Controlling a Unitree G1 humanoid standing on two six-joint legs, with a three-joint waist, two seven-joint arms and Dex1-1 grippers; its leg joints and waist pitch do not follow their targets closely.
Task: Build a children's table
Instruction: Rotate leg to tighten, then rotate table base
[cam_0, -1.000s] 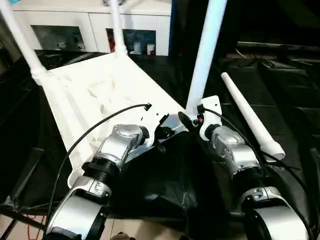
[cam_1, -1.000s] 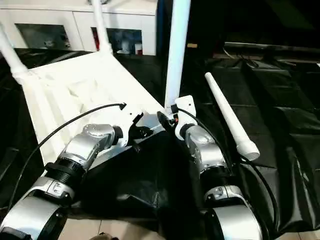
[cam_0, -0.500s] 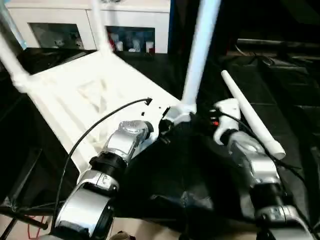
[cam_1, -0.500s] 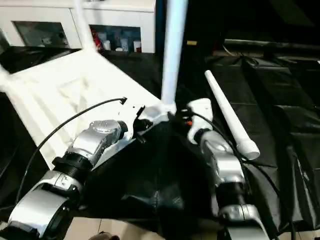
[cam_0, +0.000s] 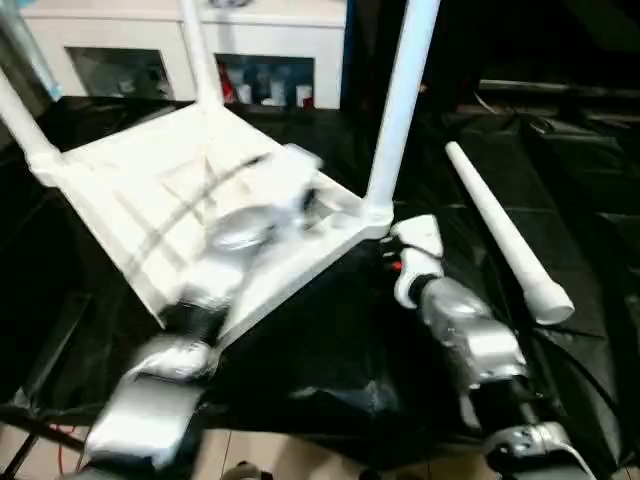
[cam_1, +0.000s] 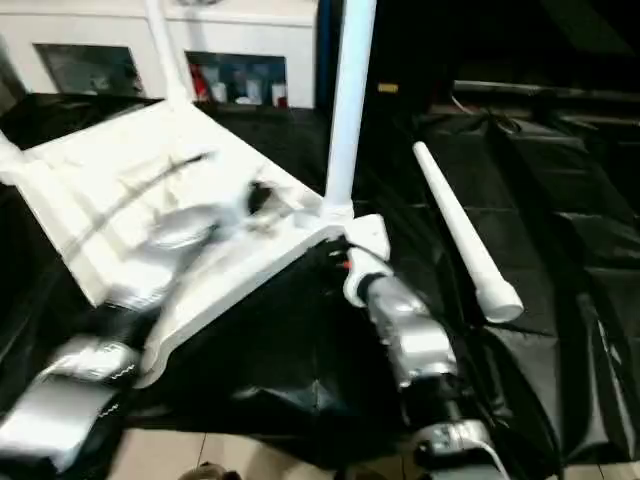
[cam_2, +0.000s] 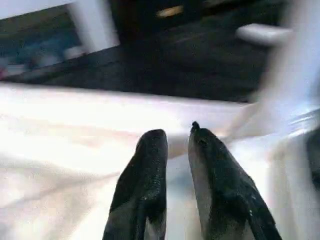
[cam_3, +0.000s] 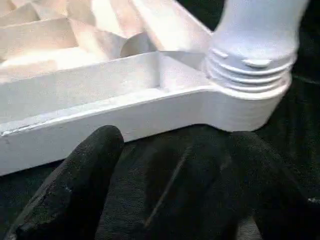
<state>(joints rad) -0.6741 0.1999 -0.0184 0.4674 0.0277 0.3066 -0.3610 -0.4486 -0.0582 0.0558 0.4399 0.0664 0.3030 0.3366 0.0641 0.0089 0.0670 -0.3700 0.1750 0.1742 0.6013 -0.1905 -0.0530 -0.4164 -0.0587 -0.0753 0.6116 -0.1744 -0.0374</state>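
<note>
3 legs (cam_0: 398, 110) cut off, left arm (cam_0: 205, 290) blurred

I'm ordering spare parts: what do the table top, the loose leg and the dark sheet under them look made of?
Table top: looks like white moulded plastic, matt, judging by the ribbed underside and one-piece corner socket. Loose leg: apparently the same white plastic, a smooth tapered tube with an open end. Dark sheet: seems thin black plastic film, glossy and creased; coated fabric is possible.
</note>
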